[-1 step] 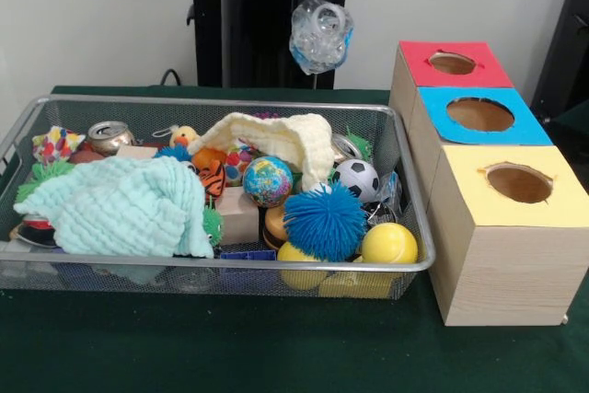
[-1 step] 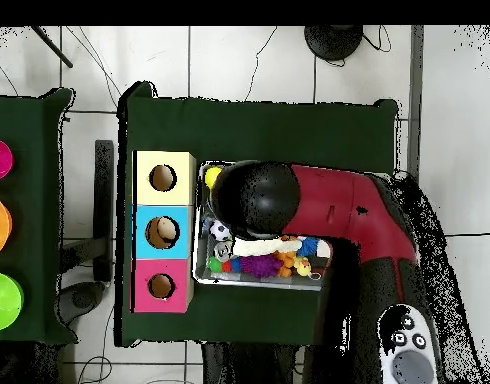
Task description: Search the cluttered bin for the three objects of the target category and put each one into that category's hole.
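Crumpled clear plastic, looks like a squashed bottle or wrapper (image 1: 320, 34), is dangling in the air above the wire mesh bin (image 1: 221, 103), hanging below the dark arm gear at the top, about level with the row of boxes off to the side. Honestly I can't see the claw at all from across the table, and from above the red and black arm (image 2: 319, 205) covers everything, so no idea how wide it's open or how good its hold is; my guess is it has the plastic pinched, since the stuff is hanging in mid-air. The three wooden boxes sit touching in a row: red-topped box (image 1: 453, 63), blue-topped box (image 1: 480, 115), yellow-topped box (image 1: 518, 184), each with a round hole. The bin is packed: mint green knitted cloth (image 1: 120, 204), cream knitted cloth (image 1: 281, 135), spiky blue rubber ball (image 1: 324, 220), yellow tennis-style ball (image 1: 389, 243), little globe ball (image 1: 268, 180), mini soccer ball (image 1: 355, 179), dented metal can (image 1: 109, 135). What worries me: crinkly plastic is slippery and springy, so it could slip out on the way over, or catch on a hole's rim and perch there instead of dropping through. Could also end up in the wrong colour.
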Tool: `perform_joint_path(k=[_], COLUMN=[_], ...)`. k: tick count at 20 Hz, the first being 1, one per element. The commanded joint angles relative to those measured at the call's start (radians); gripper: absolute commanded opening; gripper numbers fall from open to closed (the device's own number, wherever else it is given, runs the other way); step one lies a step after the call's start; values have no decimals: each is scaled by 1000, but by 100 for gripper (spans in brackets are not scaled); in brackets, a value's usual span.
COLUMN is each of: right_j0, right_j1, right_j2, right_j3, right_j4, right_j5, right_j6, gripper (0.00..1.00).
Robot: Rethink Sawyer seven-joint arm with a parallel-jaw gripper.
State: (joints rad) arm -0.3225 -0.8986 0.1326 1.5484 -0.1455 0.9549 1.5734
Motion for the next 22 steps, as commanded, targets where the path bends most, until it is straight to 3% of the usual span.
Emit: perform_joint_path(k=[1, 5, 15, 22], right_j0=[7, 28, 121, 169], right_j1=[-3, -11, -27, 5], right_j2=[-12, -25, -60, -89], right_j3=[198, 253, 315, 264], right_j4=[16, 25, 82, 117], right_j5=[-112, -172, -215, -194], right_j6=[149, 185, 264, 276], gripper=[0, 0, 0, 0])
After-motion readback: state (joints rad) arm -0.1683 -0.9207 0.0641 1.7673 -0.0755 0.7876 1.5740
